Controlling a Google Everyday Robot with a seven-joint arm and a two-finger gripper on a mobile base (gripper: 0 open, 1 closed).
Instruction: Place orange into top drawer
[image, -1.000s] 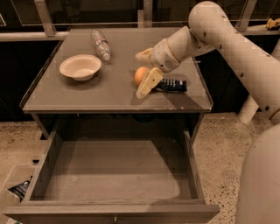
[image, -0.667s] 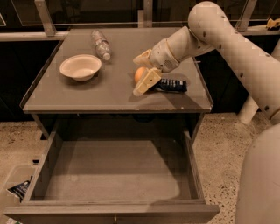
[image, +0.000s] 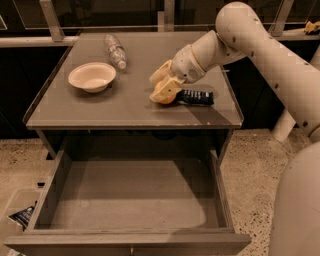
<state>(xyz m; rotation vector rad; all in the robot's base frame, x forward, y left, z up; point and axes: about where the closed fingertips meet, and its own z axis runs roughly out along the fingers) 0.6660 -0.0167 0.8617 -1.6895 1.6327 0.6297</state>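
Obs., camera view. Grey-brown rectangular table with flat top and thin raised edge (image: 145, 107) stands on speckled terrazzo floor (image: 252, 155). The top drawer (image: 135, 200), a wide shallow grey-brown box with low side walls, is pulled fully out below the tabletop toward the camera. Its flat bottom is bare.

The cream-coloured jointed robot arm (image: 250, 35) reaches in from the upper right, angled down and to the left. The gripper (image: 163, 83) sits low over the right half of the tabletop, directly on the small round orange (image: 169, 99). The fruit rests on the table surface and shows only in part, peeking out from under the gripper's lower edge — cannot tell whether the tool is clamped on it or merely lying against it.

Dark blue flat snack wrapper (image: 198, 97) lies just beside the orange, to its right, touching or nearly so.

Left half of the table: shallow white round bowl (image: 92, 76), upright. Behind it, toward the far edge — a clear plastic bottle (image: 115, 50) lying on its side, apart from the bowl.
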